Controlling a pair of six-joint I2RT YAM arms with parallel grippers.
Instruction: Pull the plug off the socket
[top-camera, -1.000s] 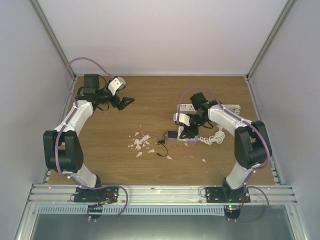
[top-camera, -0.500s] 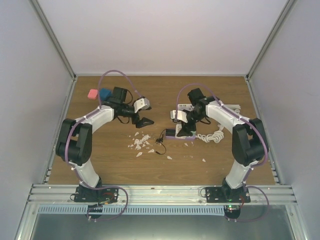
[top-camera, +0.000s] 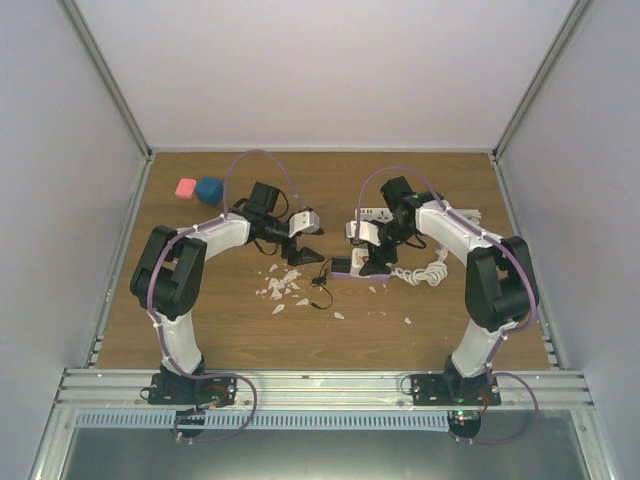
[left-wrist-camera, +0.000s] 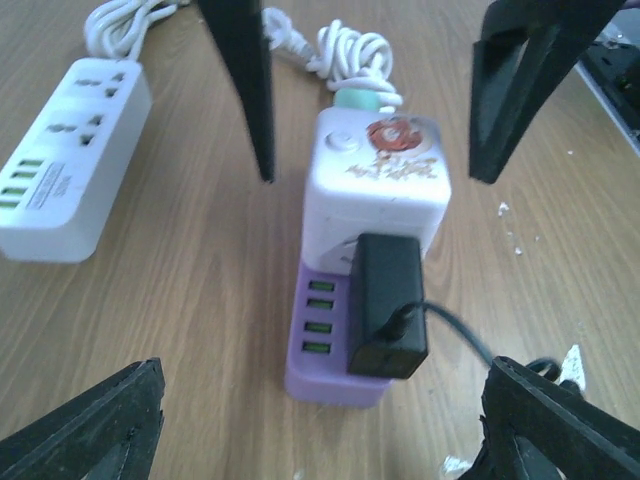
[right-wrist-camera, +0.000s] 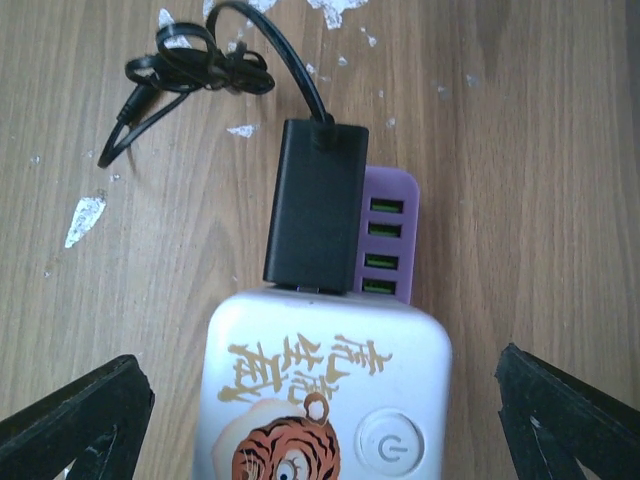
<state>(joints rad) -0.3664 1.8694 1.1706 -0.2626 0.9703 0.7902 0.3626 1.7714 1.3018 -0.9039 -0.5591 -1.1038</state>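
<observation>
The socket (top-camera: 358, 258) is a white cube with a tiger picture on a purple base. A black plug (top-camera: 343, 267) with a thin black cable sits in its left side. In the left wrist view my left gripper (left-wrist-camera: 325, 425) is open, just short of the plug (left-wrist-camera: 388, 303), fingers wide on either side. In the right wrist view my right gripper (right-wrist-camera: 325, 425) is open and straddles the socket (right-wrist-camera: 325, 390), with the plug (right-wrist-camera: 315, 205) ahead. The right gripper's fingers (left-wrist-camera: 245, 90) stand on both sides of the socket (left-wrist-camera: 378, 170), and I cannot tell if they touch it.
A white power strip (top-camera: 374, 214) lies behind the socket, with its coiled white cord (top-camera: 425, 272) to the right. White scraps (top-camera: 280, 285) lie left of the plug's tangled cable (top-camera: 322, 295). A pink block (top-camera: 185, 187) and a blue block (top-camera: 209, 189) sit at the back left.
My left arm has swung from the back left to the right, bringing its open gripper up to the plug. My right gripper stays over the socket, shifted slightly.
</observation>
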